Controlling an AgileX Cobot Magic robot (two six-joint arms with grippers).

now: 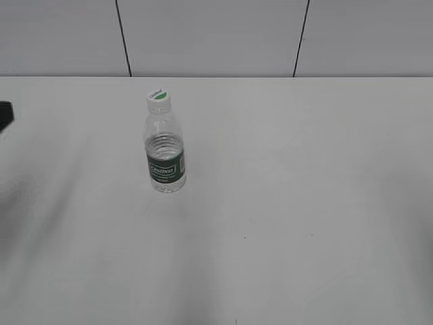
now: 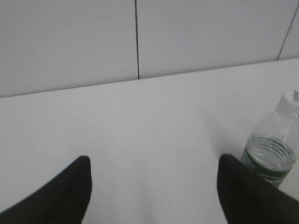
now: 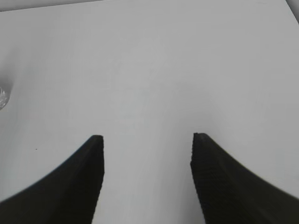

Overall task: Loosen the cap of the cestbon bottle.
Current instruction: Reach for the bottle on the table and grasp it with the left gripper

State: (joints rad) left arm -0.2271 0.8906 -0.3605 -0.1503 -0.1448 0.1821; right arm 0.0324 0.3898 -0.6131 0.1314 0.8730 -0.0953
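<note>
The cestbon bottle stands upright on the white table, left of centre in the exterior view, clear and ribbed with a dark green label band. Its white cap with a green mark sits on its neck. In the left wrist view the bottle and its cap show at the right edge, just beyond the right finger. My left gripper is open and empty over bare table. My right gripper is open and empty; a sliver of the bottle shows at that view's left edge.
The white table stretches across the view, with a grey panelled wall behind its far edge. A dark part shows at the left edge of the exterior view.
</note>
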